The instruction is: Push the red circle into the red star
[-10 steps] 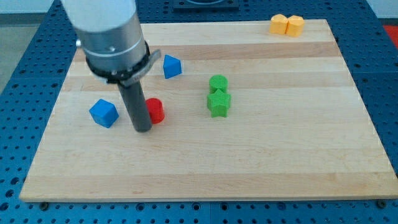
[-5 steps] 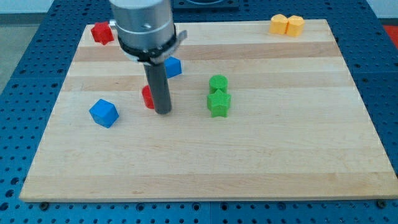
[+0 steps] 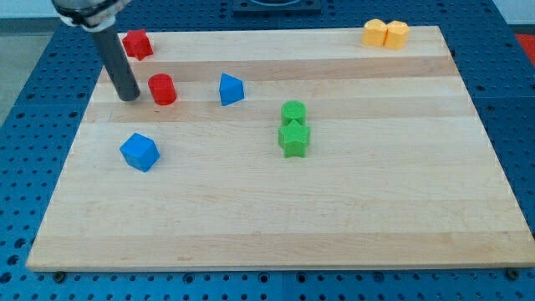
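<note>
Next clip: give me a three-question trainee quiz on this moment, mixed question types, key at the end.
1. True or false: the red circle touches the red star.
2. My tip is on which side of the red circle? A) the view's left B) the view's right C) the view's bottom
3. Fill in: the two blocks at the board's top right corner are ____ in colour.

Key: 1 false, a strip of board separates them. 2 A. 3 yellow.
</note>
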Available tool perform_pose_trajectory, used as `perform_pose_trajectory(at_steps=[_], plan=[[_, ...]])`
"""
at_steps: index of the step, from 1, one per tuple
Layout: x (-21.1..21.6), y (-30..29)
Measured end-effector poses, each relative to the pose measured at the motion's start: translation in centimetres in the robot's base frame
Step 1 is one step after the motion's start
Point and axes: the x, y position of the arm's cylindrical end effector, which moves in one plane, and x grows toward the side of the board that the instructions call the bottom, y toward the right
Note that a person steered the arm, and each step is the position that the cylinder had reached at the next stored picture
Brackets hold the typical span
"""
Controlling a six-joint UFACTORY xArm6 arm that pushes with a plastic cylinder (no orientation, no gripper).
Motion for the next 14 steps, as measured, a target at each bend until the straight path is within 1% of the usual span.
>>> perform_pose_trajectory(at_steps=[1, 2, 4, 6, 7, 9, 10, 11, 12, 13, 14], plan=[[1.4, -0.3], [1.8, 0.1], [2.3, 3.0], [2.3, 8.4], [-0.3, 8.4], [-7.6, 7.5], [-8.5, 7.5], [-8.5, 9.8], [-9.8, 13.6], [-13.0, 14.7], [-13.8, 12.4]])
